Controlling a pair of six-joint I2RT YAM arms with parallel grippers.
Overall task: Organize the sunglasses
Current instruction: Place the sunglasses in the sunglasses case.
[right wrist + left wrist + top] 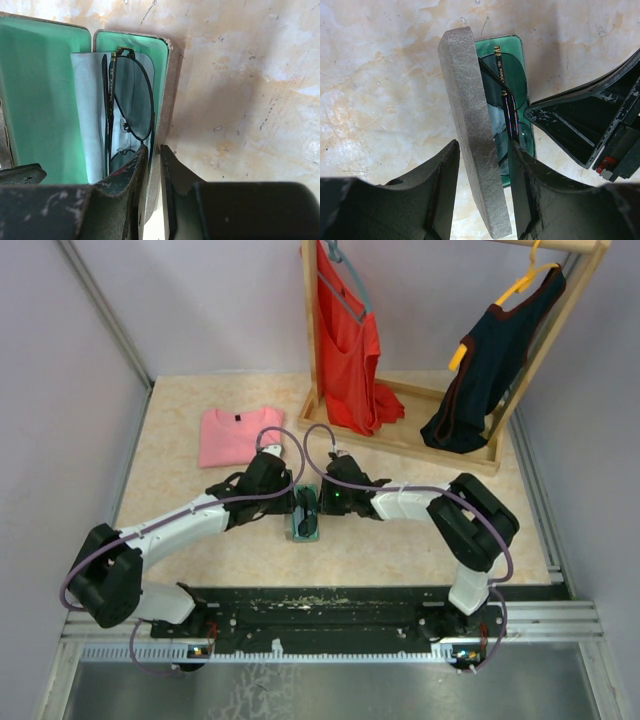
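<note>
The grey case (306,528) lies open at the table's middle between both arms. Inside its green lining, the sunglasses (132,100) lie folded on a light blue cloth (87,100); their dark frame (507,95) also shows in the left wrist view. My left gripper (484,147) straddles the raised grey lid (470,115), with table showing between the lid and the left finger. My right gripper (154,148) is closed narrowly on the base's right wall (170,100), one finger inside next to the lenses. In the top view the left gripper (296,502) and right gripper (318,502) meet over the case.
A folded pink shirt (235,435) lies at the back left. A wooden rack (420,445) at the back right carries a red garment (350,350) and a dark one (490,370). Walls close in both sides.
</note>
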